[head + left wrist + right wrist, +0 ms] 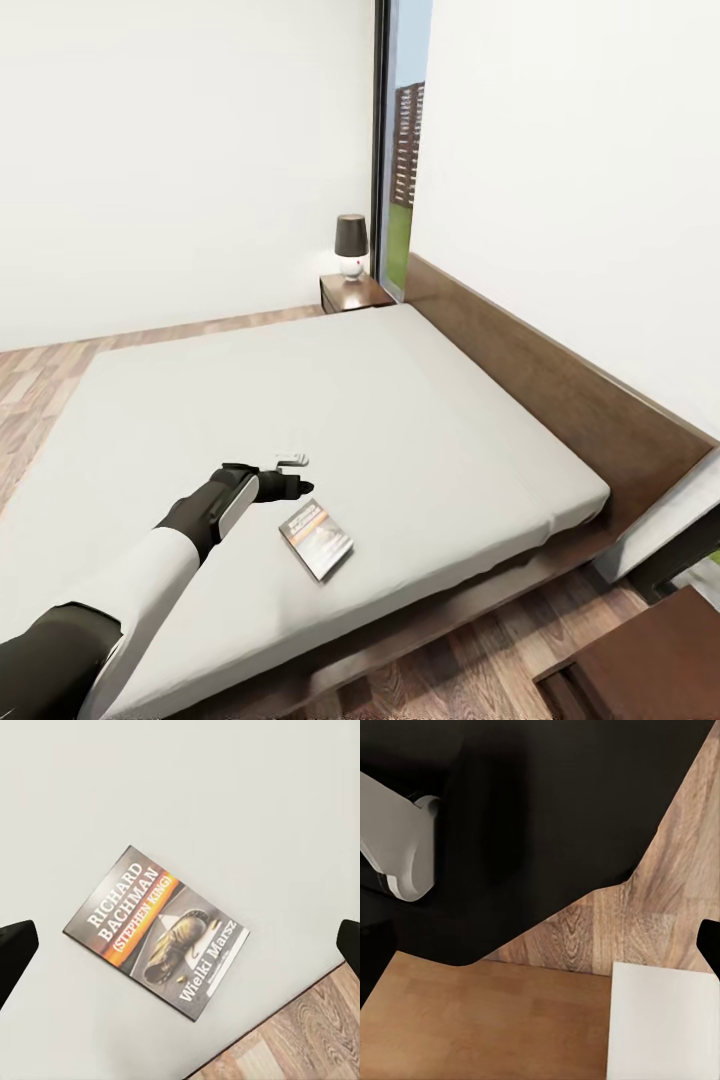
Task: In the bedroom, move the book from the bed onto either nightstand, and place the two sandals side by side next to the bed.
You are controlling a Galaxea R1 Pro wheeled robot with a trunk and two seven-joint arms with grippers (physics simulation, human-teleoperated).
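Note:
The book point(317, 539) lies flat on the bed's light-grey mattress point(400, 420), close to its near edge. Its dark cover with an orange band and white lettering faces up in the left wrist view point(157, 930). My left gripper point(298, 474) hovers over the mattress just behind the book, open, with the fingertips point(15, 949) spread wide to either side of the book and not touching it. A nightstand point(352, 293) stands at the far corner of the bed. My right gripper point(540, 945) looks open and holds nothing. The sandals are out of view.
A black-shaded lamp point(351, 245) sits on the far nightstand beside a tall window point(405, 170). The dark wooden headboard point(560, 400) runs along the right wall. Another dark-brown cabinet point(650, 655) stands at the lower right. Wood-plank floor point(480, 670) lies before the bed.

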